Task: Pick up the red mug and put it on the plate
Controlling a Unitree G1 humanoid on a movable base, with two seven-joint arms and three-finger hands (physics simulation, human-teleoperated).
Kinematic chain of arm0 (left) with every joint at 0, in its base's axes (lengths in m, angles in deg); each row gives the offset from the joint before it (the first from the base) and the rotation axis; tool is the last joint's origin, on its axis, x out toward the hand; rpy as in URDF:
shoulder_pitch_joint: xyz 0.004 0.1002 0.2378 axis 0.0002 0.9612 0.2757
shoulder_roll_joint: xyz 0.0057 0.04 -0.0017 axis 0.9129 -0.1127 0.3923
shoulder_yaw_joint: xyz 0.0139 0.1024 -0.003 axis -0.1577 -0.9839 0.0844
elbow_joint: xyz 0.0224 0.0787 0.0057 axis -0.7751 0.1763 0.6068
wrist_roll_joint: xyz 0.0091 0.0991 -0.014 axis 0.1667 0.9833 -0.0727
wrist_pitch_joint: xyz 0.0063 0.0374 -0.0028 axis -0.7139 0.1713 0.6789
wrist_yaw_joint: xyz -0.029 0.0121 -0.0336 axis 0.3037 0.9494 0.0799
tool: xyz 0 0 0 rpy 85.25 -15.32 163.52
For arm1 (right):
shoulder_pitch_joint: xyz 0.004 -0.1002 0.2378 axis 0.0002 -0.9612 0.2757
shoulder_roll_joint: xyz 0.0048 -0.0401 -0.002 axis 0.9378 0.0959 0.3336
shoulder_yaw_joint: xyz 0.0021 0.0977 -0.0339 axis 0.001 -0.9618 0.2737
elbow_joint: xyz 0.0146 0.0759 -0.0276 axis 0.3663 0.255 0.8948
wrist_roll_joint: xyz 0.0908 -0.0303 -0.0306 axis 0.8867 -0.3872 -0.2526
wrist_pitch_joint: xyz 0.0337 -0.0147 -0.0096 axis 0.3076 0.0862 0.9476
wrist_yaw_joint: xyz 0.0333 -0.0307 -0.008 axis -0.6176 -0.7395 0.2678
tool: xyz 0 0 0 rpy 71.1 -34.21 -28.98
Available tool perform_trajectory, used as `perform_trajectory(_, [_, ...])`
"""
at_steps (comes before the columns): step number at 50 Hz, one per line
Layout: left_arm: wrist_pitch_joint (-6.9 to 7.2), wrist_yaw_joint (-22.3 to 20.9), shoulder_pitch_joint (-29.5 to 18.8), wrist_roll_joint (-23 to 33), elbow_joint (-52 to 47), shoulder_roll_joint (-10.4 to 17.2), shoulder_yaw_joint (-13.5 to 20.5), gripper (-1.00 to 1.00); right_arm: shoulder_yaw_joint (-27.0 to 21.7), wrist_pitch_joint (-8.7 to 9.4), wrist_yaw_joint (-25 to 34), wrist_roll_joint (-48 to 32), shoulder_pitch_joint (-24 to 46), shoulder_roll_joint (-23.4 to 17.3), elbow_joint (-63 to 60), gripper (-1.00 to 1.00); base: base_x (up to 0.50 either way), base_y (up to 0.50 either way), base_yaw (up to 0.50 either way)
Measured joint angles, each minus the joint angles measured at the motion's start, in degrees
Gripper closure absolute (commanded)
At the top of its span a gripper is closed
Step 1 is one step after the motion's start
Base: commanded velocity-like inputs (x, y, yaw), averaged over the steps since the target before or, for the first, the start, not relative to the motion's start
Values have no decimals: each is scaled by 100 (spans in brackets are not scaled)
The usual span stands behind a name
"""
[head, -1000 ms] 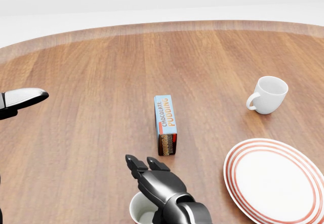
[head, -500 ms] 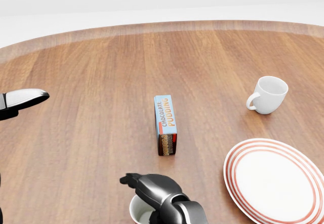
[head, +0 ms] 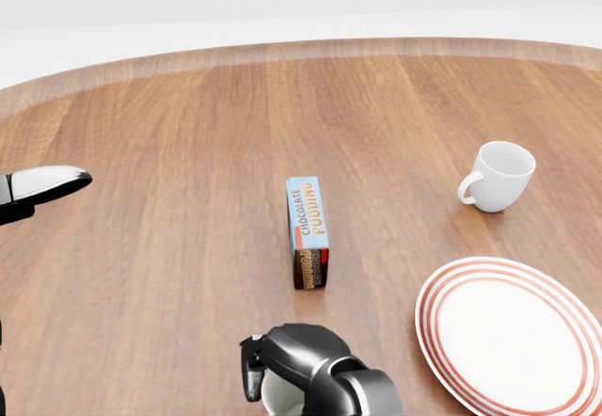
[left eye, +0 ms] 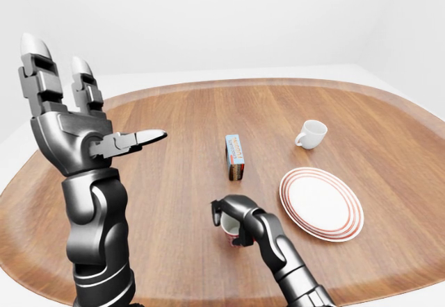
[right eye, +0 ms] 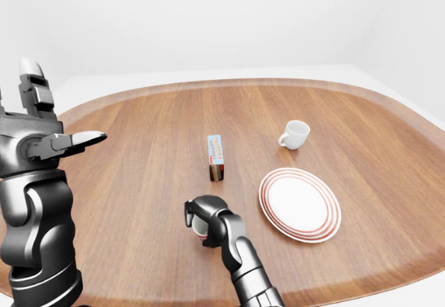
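Observation:
The red mug (left eye: 230, 233) stands on the wooden table near the bottom of the head view. Only a strip of its reddish wall and white inside (head: 279, 400) shows under my hand. My right hand (left eye: 232, 214) sits on top of it with the fingers (head: 252, 367) curled down over the rim and round the wall. The white plate with red rings (head: 430, 314) lies to the mug's right, bare. In the left-eye view my left hand (left eye: 97, 92) is raised high at the left, fingers spread and holding nothing.
A chocolate pudding box (head: 308, 231) lies just above the mug in the head view. A white mug (head: 499, 176) stands above the plate at the right. The round wooden table (head: 169, 247) ends in a raised rim (left eye: 208, 85).
My right hand's fingers, stretched out over the mug a second ago, have curled down and closed round it. The left hand and the other things have stayed put.

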Motion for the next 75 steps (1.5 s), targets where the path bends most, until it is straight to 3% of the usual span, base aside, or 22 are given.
perform_trajectory(14, [0,-4,5,-1,-29,5,8,-100,84,415,1008,0,-461,-136,-1728,100,0,0,0])
perform_trajectory(26, [0,-5,16,0,-35,7,16,-100,17,415,1195,161,-773,-311,-2845,100,0,0,0])
perform_trajectory(41, [0,1,10,3,-48,16,26,-100,-540,415,1195,275,-650,-544,-3676,100,0,0,0])
perform_trajectory(75, [0,14,25,6,-44,21,43,-100,-2122,415,1195,775,-229,-1416,-3624,100,0,0,0])
